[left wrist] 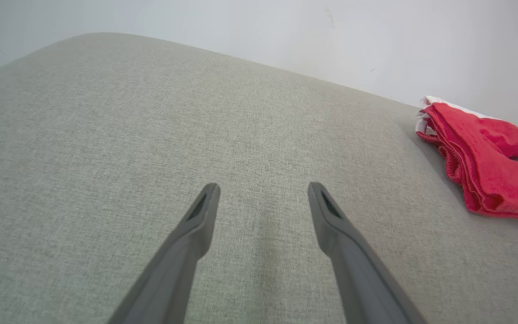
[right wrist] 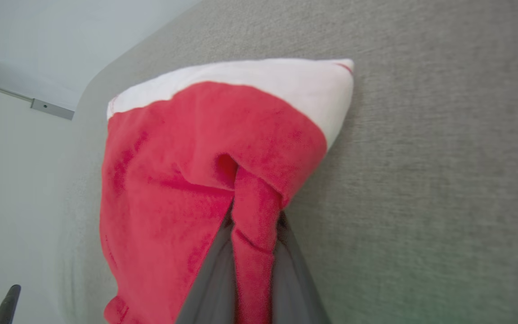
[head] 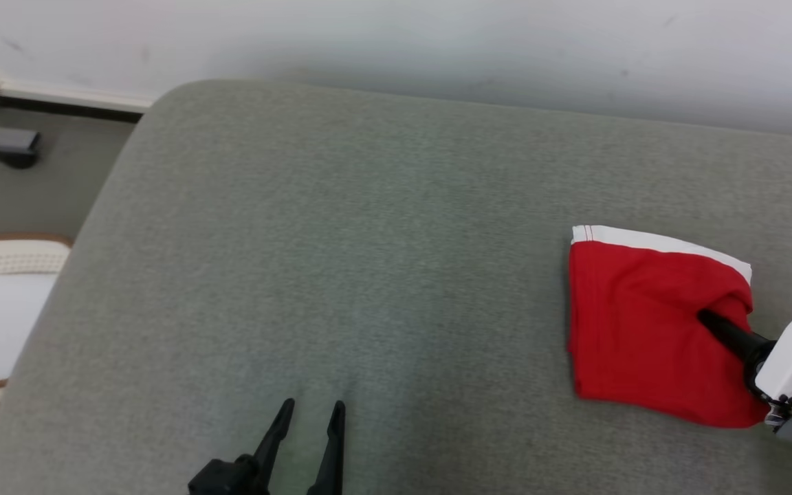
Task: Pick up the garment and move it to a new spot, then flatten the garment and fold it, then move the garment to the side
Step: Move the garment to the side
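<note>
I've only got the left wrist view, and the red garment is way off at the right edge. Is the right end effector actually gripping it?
Observer: Yes. The right wrist view shows the right end effector shut on a pinched ridge of the red garment.
Operator: Okay. Does it look folded yet?
Observer: The head view shows it lying as a folded, roughly square stack, with the white waistband along its far edge.
</note>
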